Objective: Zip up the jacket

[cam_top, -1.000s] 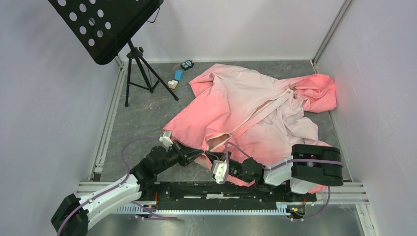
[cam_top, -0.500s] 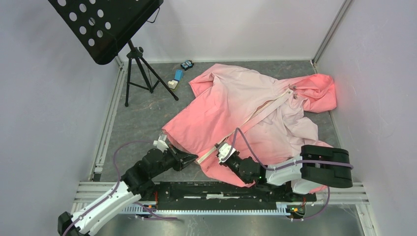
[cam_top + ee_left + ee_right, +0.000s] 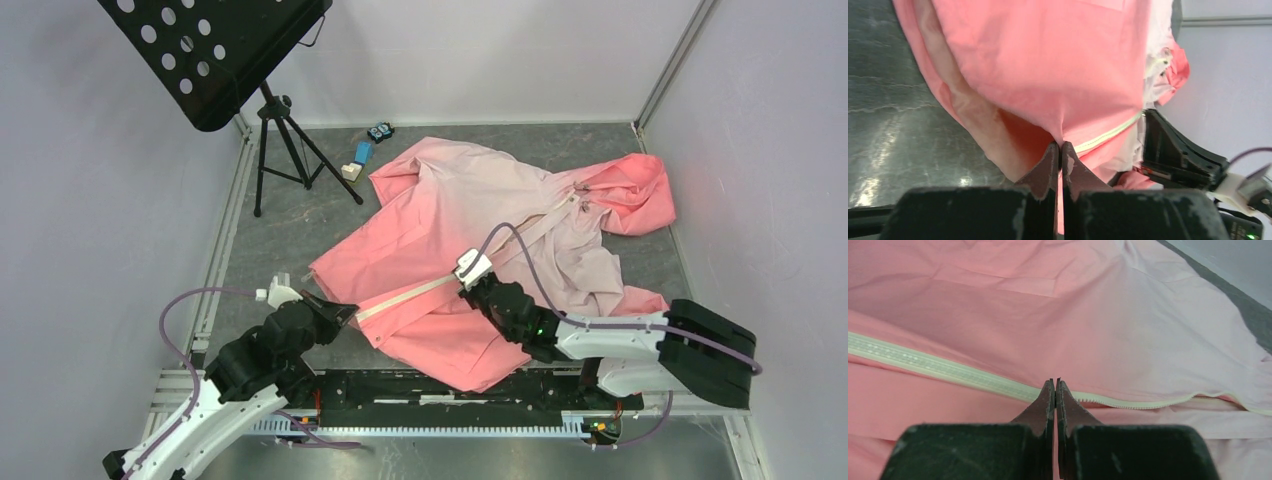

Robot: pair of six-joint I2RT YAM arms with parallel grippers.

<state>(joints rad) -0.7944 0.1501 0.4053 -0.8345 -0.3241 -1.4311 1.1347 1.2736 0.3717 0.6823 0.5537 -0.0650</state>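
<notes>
We see the left hand (image 3: 343,312) clamped on the edge of the jacket (image 3: 440,200), the right hand (image 3: 470,284) pinching its zipper (image 3: 410,294).

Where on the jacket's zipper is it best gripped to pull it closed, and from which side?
Probably where the joined cream zipper strip meets the split teeth, coming from the hem end: the strip lies straight and flat on the jacket, so jaws can pinch it.
</notes>
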